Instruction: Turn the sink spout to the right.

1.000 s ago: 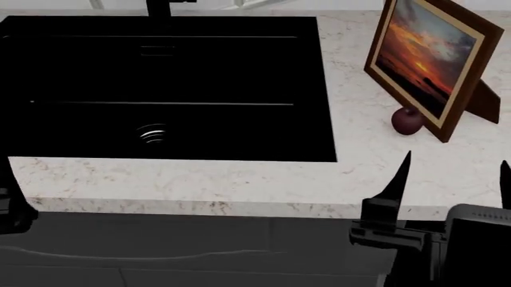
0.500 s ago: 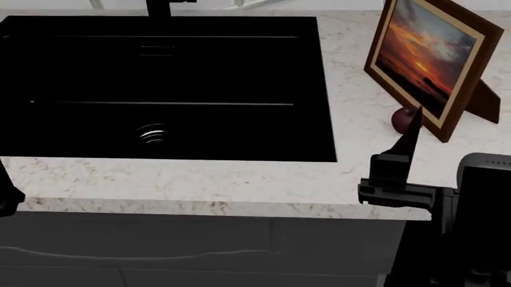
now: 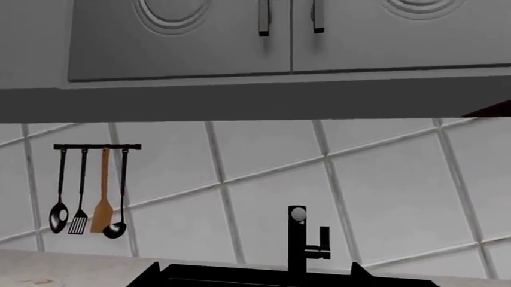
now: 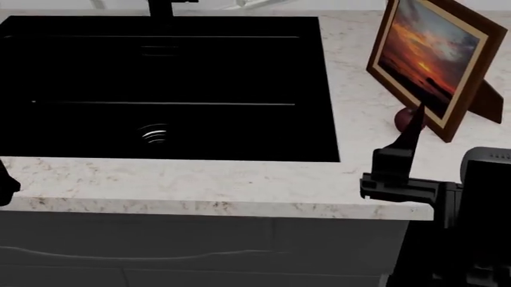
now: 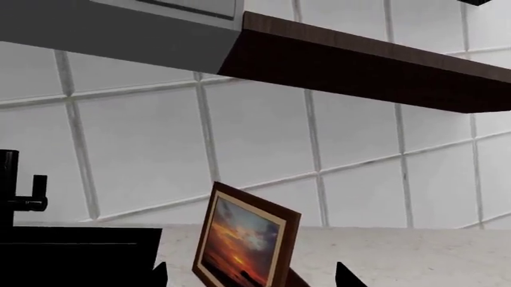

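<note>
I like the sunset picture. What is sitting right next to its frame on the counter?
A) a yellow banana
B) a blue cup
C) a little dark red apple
C: a small dark red apple sits on the white counter at the foot of the picture frame.

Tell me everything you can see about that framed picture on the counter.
The framed picture shows an orange and red sunset over dark ground. It has a brown, wood-looking outer frame with a pale tan inner border. It stands leaning back on a brown rear strut, on the white marbled counter to the right of the black sink, turned partly toward it. A small dark red round fruit sits at its lower front edge. No gripper touches it; the right gripper is nearer the counter's front edge.
</note>
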